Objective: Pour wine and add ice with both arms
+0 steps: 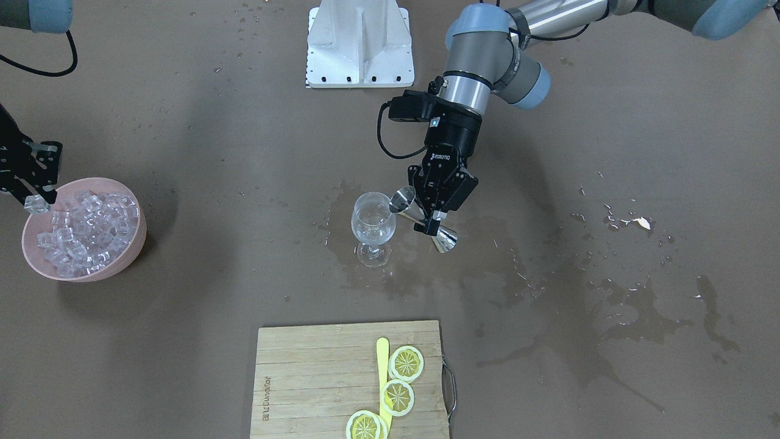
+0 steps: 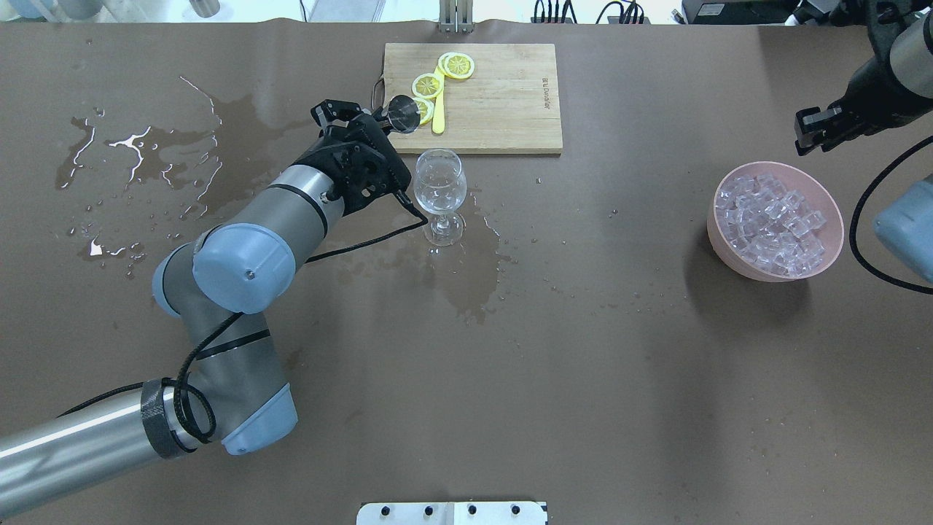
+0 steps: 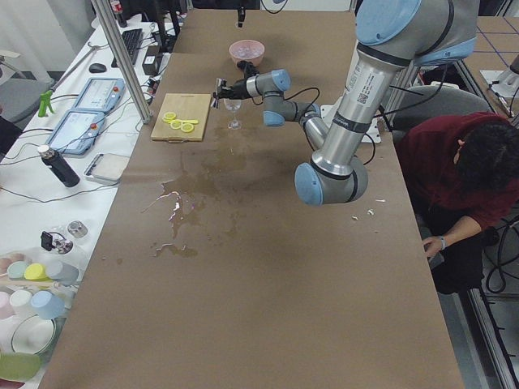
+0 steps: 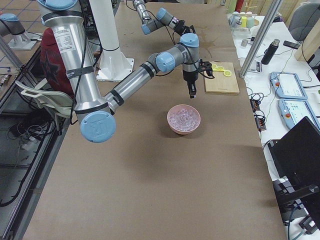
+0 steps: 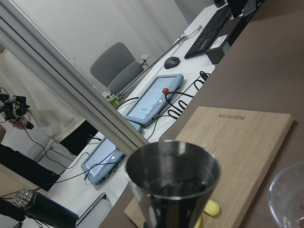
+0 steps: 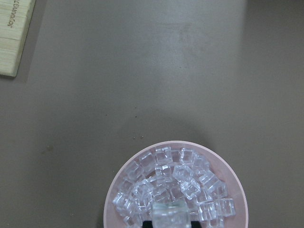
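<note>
My left gripper (image 1: 430, 221) is shut on a steel double-ended jigger (image 1: 423, 218). The jigger is tilted, its upper mouth at the rim of a clear wine glass (image 1: 373, 227) standing in a wet patch. The left wrist view shows the jigger's cup (image 5: 173, 183) close up and the glass rim (image 5: 288, 194) at lower right. I cannot make out wine in the glass. My right gripper (image 1: 35, 198) is shut on one ice cube (image 6: 170, 213), over the near rim of a pink bowl (image 1: 131, 242) full of ice (image 1: 85, 230).
A wooden cutting board (image 1: 317, 378) with lemon slices (image 1: 406, 363) and a yellow stick lies across from the glass. Wet spills (image 1: 615, 305) spread over the brown table on my left side. The white base bracket (image 1: 359, 46) stands at the robot's edge.
</note>
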Controlling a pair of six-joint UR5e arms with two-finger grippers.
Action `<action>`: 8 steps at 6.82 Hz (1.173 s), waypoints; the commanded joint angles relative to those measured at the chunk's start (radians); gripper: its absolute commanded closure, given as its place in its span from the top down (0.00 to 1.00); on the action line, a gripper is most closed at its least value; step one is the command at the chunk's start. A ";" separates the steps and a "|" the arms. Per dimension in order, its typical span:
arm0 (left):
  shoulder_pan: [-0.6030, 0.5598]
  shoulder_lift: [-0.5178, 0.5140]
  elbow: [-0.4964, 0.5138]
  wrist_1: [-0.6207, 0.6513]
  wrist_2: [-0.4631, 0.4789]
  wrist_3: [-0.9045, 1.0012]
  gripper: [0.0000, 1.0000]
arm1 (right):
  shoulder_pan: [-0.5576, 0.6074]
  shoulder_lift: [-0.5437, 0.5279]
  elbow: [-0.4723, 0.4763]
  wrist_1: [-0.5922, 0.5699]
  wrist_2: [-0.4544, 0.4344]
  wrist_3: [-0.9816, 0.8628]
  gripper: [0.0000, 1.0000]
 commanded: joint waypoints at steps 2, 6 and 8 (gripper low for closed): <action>0.024 -0.004 0.019 0.002 0.010 0.043 0.00 | 0.001 0.001 0.002 -0.003 0.042 0.000 0.25; 0.037 -0.013 0.022 0.017 0.080 0.200 0.00 | 0.000 -0.004 -0.007 -0.005 0.042 0.004 0.25; 0.044 -0.023 0.024 0.074 0.115 0.201 0.00 | 0.008 0.005 0.000 -0.026 0.042 0.011 0.25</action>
